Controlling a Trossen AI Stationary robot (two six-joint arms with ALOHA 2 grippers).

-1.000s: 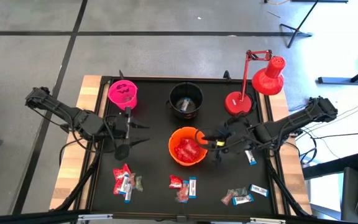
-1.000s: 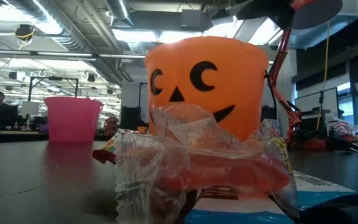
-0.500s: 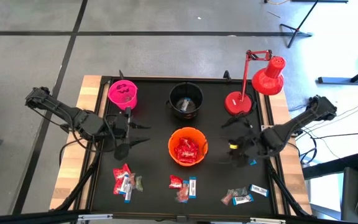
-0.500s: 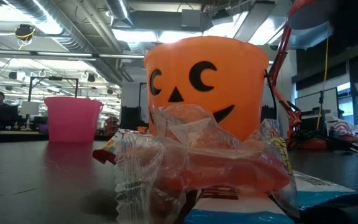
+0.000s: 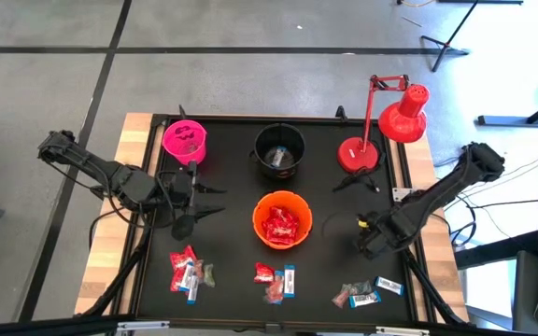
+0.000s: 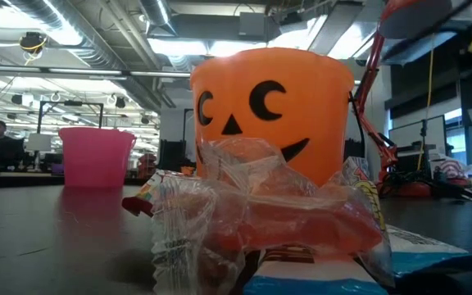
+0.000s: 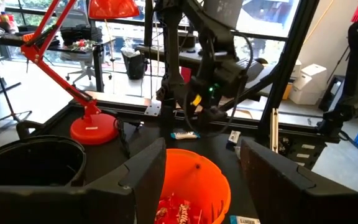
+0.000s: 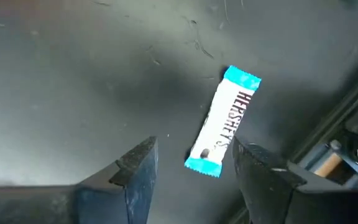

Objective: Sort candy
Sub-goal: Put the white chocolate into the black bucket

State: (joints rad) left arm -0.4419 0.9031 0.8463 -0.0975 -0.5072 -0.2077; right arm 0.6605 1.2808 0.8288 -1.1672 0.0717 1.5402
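Observation:
The candy lies in three small heaps along the table's near edge: left (image 5: 187, 271), middle (image 5: 276, 280), right (image 5: 367, 292). Red packets (image 5: 283, 224) fill the orange bucket (image 5: 283, 220). One blue-and-white bar (image 8: 224, 124) lies flat and alone near the table's right edge. My right gripper (image 5: 370, 241) hangs over it, open, a finger on either side of the bar's lower end (image 8: 194, 152), touching nothing. My left gripper (image 5: 199, 201) waits open at the left, between the pink bucket (image 5: 185, 140) and the orange one, facing the orange bucket (image 7: 191, 186).
The black bucket (image 5: 279, 149) stands at the far middle, with the red desk lamp (image 5: 381, 121) at the far right corner. In the low view, crumpled wrappers (image 6: 244, 221) lie in front of the orange bucket (image 6: 273, 115). Bare black tabletop lies between the buckets and the heaps.
My right gripper has swung away from the orange bucket's right rim, toward the table's right and near edges, and now hangs over the single blue-and-white bar. The left arm and all the candy have kept still.

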